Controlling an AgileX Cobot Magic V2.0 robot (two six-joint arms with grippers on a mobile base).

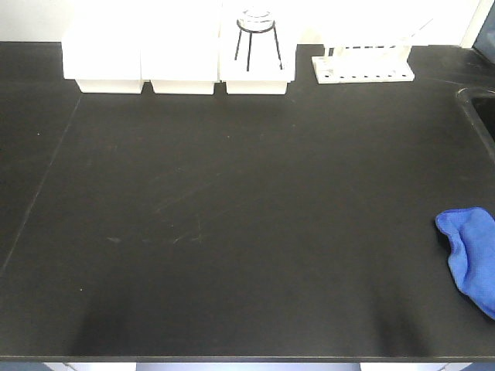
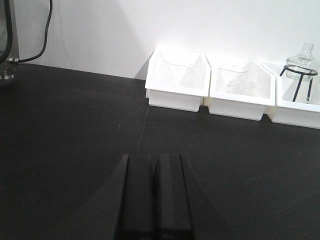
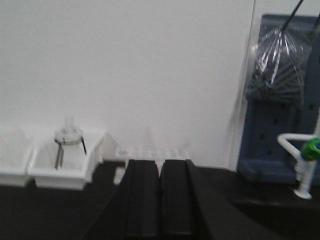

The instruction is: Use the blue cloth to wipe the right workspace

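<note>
One black benchtop (image 1: 232,232) fills the front view, with white bins (image 1: 178,62) along its back edge and a sink (image 1: 481,108) at the far right. The blue cloth (image 1: 470,259) lies crumpled at the benchtop's right edge, near the front, with nothing on it. The task looks to be at its first step: fetching the cloth. The right gripper (image 3: 160,170) would need to open and come down over it. Its fingers (image 3: 175,200) are pressed together and empty, as are those of the left gripper (image 2: 155,165).
</note>
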